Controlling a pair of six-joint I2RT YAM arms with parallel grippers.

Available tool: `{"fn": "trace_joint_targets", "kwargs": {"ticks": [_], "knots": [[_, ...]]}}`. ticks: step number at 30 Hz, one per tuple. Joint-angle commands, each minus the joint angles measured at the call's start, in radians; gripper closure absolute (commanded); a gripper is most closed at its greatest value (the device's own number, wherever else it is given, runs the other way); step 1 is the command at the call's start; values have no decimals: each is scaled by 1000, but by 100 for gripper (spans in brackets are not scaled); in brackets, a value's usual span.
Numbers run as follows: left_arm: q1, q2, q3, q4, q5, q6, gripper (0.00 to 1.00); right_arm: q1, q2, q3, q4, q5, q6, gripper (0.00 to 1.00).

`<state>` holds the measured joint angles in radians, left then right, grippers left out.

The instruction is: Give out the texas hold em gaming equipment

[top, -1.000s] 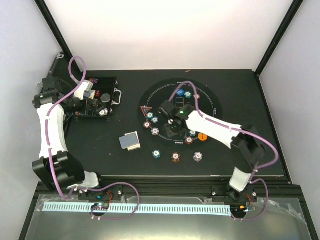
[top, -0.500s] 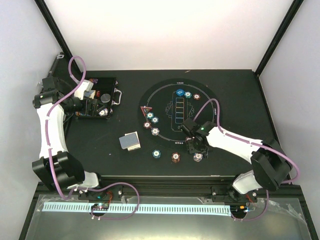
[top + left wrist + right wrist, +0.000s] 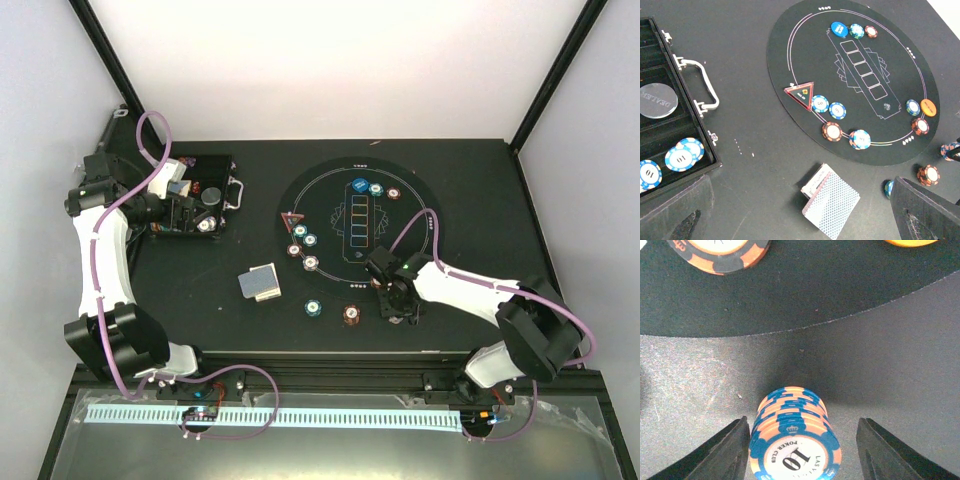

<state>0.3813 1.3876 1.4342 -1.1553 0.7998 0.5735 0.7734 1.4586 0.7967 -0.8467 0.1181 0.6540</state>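
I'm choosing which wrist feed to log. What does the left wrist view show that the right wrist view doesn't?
Left wrist only: the black case, the card deck and the blue button. Right wrist only: the 10 printed atop the blue-and-orange chip stack, which stands between the fingers of the open right hand. Both: the mat, the orange button, a red-brown chip and, barely in the left wrist view, that stack.

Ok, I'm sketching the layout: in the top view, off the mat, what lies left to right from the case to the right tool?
case → card deck → teal chip → red-brown chip → right tool
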Motion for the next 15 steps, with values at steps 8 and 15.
{"fn": "trace_joint_targets", "kwargs": {"ticks": [8, 15], "knots": [[8, 1, 37, -9, 26, 17, 1, -2, -17, -5, 31, -6, 4, 53], [8, 2, 34, -9, 22, 17, 1, -2, -17, -6, 27, -6, 1, 64]]}}
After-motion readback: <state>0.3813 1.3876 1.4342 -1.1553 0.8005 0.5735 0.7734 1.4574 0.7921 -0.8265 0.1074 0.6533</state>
